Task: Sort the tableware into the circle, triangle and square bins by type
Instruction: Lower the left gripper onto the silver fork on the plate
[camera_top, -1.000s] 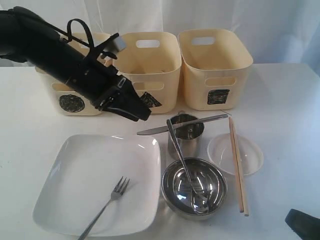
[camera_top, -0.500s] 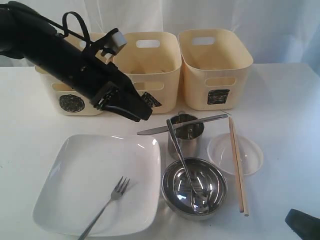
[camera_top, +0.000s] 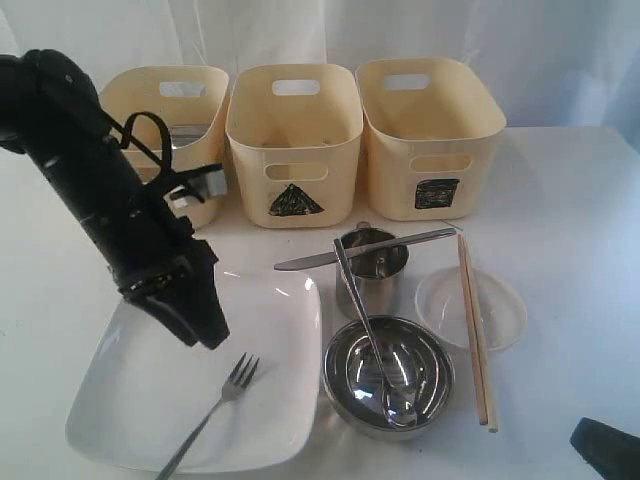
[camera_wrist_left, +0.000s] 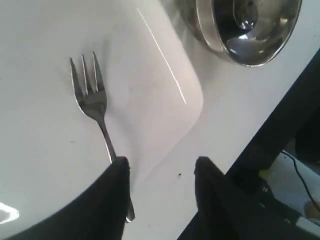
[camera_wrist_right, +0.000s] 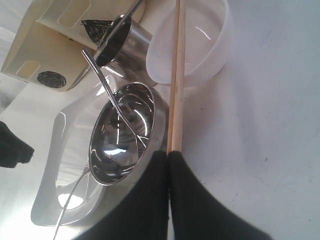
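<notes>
Your left claw (camera_top: 205, 335) has bare plate (camera_top: 280, 340) around the fork (camera_top: 215, 405). The bowl (camera_top: 350, 410) crowds its right; counter (camera_top: 580, 260) right of the chopsticks (camera_top: 472, 320) lies open.

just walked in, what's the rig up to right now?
The left gripper hangs open over the large white square plate, its fingers near the handle of the steel fork lying on it, not gripping yet. The right gripper is shut and empty, off to the side of the wooden chopsticks. The steel bowl with the spoon, the steel cup under the knife and the clear round dish sit unsorted before the three cream bins.
</notes>
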